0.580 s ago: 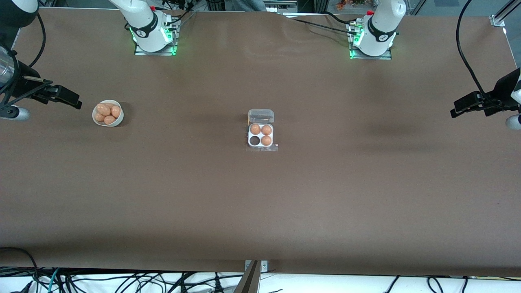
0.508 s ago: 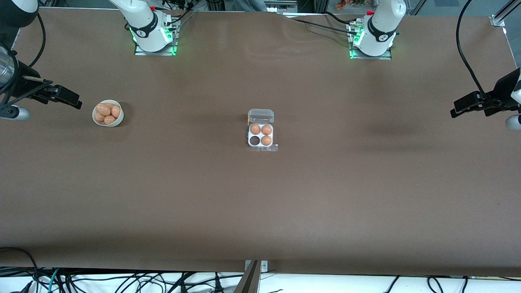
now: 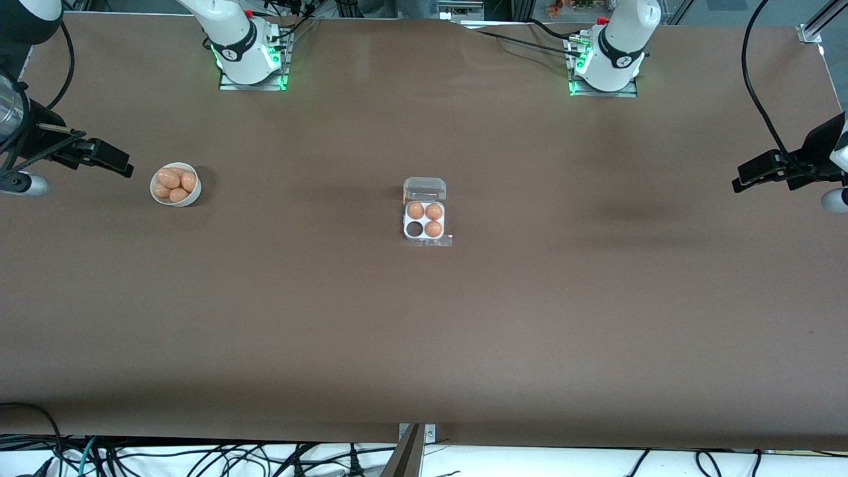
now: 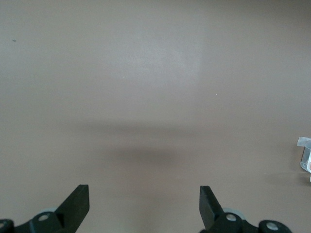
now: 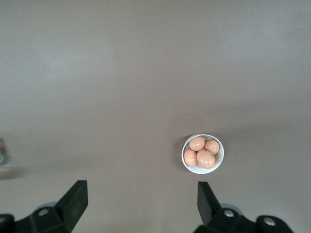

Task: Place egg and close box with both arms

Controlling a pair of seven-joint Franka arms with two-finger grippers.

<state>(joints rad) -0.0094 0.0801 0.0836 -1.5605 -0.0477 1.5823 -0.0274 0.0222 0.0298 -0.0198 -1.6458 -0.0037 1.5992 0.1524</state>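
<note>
The box sits mid-table, its clear lid open and standing up on the side toward the robots' bases. Three orange-brown eggs fill its cells; the cell nearest the front camera toward the right arm's end is empty. Several matching eggs lie in a round white bowl toward the right arm's end, also in the right wrist view. My right gripper is open, held high beside the bowl at the table's end. My left gripper is open, high at the other end. The box's edge shows in the left wrist view.
The brown table is bare around the box and bowl. Cables hang along the table's front edge and near both arm bases.
</note>
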